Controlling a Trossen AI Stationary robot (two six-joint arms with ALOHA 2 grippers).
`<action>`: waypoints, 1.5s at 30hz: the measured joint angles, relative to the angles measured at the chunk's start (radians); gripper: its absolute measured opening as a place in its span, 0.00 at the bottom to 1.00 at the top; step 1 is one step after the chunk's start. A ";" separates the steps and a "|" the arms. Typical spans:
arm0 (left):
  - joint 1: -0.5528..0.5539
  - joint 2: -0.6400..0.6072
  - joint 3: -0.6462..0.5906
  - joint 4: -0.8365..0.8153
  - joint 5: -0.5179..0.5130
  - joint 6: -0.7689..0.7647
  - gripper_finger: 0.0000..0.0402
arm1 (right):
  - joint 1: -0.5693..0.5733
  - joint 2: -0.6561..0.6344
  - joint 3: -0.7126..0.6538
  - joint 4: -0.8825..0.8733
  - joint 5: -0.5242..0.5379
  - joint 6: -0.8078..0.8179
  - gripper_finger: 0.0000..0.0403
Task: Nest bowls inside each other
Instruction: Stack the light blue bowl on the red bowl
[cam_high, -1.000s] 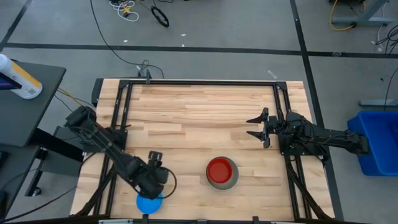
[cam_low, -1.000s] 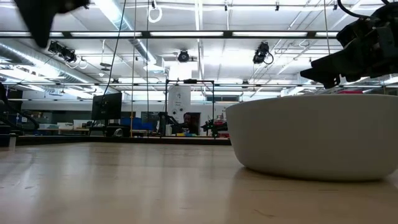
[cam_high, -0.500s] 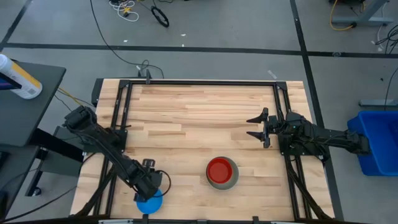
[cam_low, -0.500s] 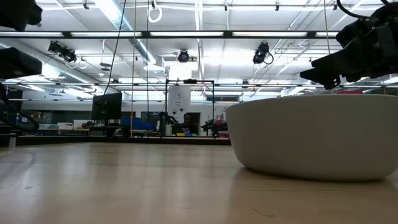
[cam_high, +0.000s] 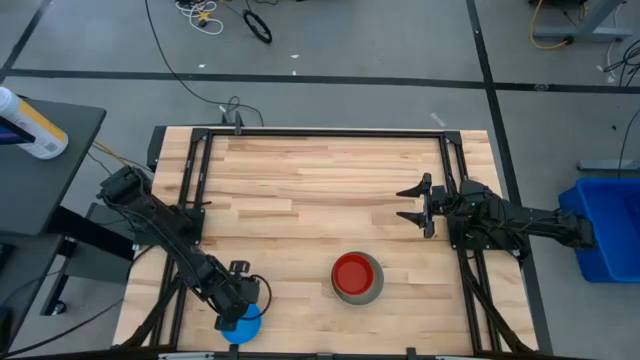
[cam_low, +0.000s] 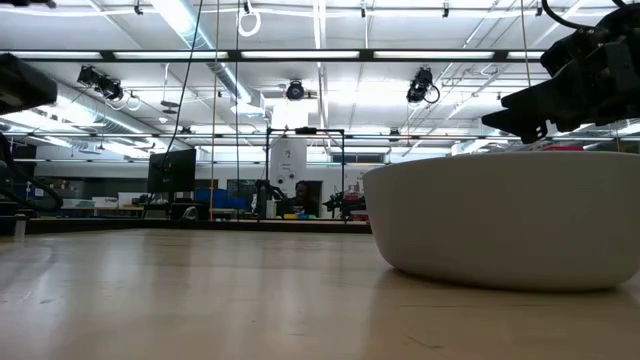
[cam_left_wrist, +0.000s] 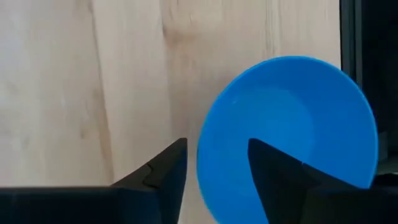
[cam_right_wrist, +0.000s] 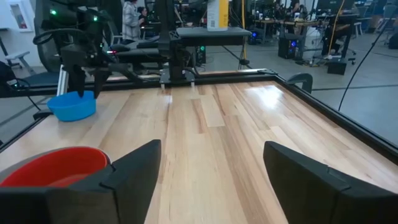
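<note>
A bright blue bowl (cam_high: 240, 326) (cam_left_wrist: 292, 124) rests on its base at the table's near left edge. My left gripper (cam_high: 243, 303) (cam_left_wrist: 216, 171) points down at it, open. One finger (cam_left_wrist: 277, 177) is over the bowl's inside and the other (cam_left_wrist: 165, 171) is outside the rim (cam_left_wrist: 202, 155). A red bowl (cam_high: 353, 273) (cam_right_wrist: 53, 165) sits nested in the grey bowl (cam_high: 376, 285) (cam_low: 505, 215) near the table's front middle. My right gripper (cam_high: 412, 204) (cam_right_wrist: 208, 180) hovers open at the table's right side, holding nothing.
Bare wooden tabletop lies between the blue bowl and the grey bowl (cam_right_wrist: 205, 118). A black metal frame (cam_high: 320, 133) runs along the far, left and right edges. In the low view the grey bowl fills the right half.
My left gripper has come down toward the blue bowl at the near left edge and tipped further downward. Its fingers now straddle the bowl's rim. Both bowls and my right arm have stayed in place.
</note>
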 joint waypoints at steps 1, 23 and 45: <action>0.000 0.000 -0.015 0.016 0.002 -0.005 0.42 | 0.000 0.000 0.000 0.000 0.000 0.000 0.74; -0.010 0.001 -0.103 0.182 0.011 0.053 0.02 | 0.000 0.000 0.000 0.004 0.000 0.019 0.70; 0.092 -0.192 -0.329 1.154 -0.384 0.856 0.01 | 0.000 0.000 0.000 0.013 0.000 0.025 0.58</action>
